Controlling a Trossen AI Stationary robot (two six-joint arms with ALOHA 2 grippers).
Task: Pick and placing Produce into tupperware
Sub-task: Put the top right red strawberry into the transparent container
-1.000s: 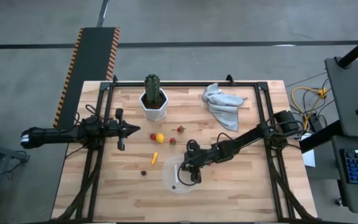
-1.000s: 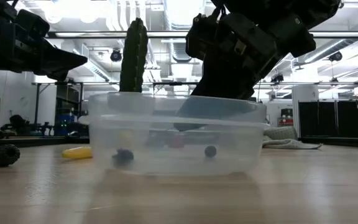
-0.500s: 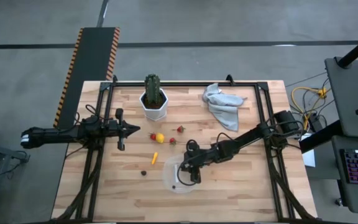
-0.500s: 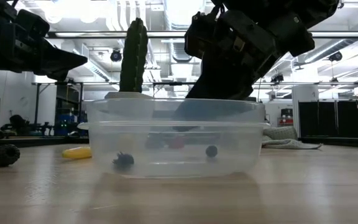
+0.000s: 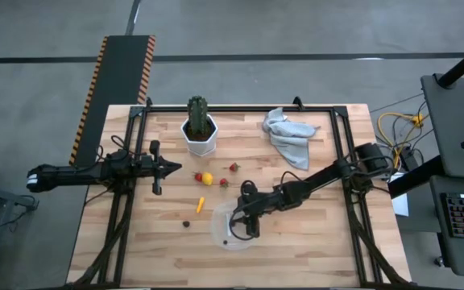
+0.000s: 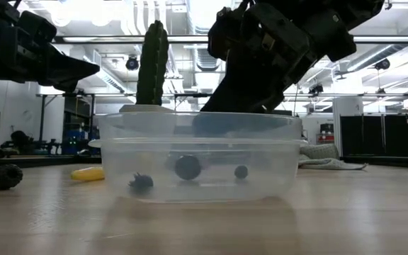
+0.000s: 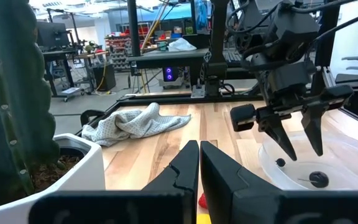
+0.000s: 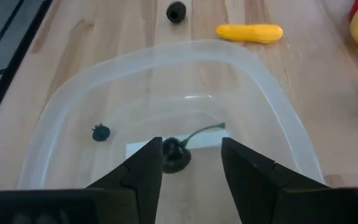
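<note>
The clear tupperware (image 5: 218,221) sits on the table's near middle. My right gripper (image 8: 191,147) hangs open just above its inside, fingers pointing down. A dark berry with a green stem (image 8: 174,156) lies on the container floor between the fingers, and two smaller dark berries (image 6: 141,181) (image 6: 241,171) lie in it too. Outside on the wood lie a yellow lemon (image 5: 207,178), red strawberry pieces (image 5: 234,167) (image 5: 224,183), an orange sliver (image 5: 201,203) and a dark berry (image 5: 186,224). My left gripper (image 5: 170,167) hovers shut at the table's left.
A tall green cactus in a white pot (image 5: 200,126) stands at the far middle, and a crumpled grey cloth (image 5: 290,135) lies at the far right. A black frame (image 5: 240,109) runs along the table's edges. Bare wood lies near and right of the container.
A dark berry has dropped onto the tupperware's floor under my right gripper; it was not there half a second ago. The right gripper has risen slightly over the container. The left arm has kept still.
</note>
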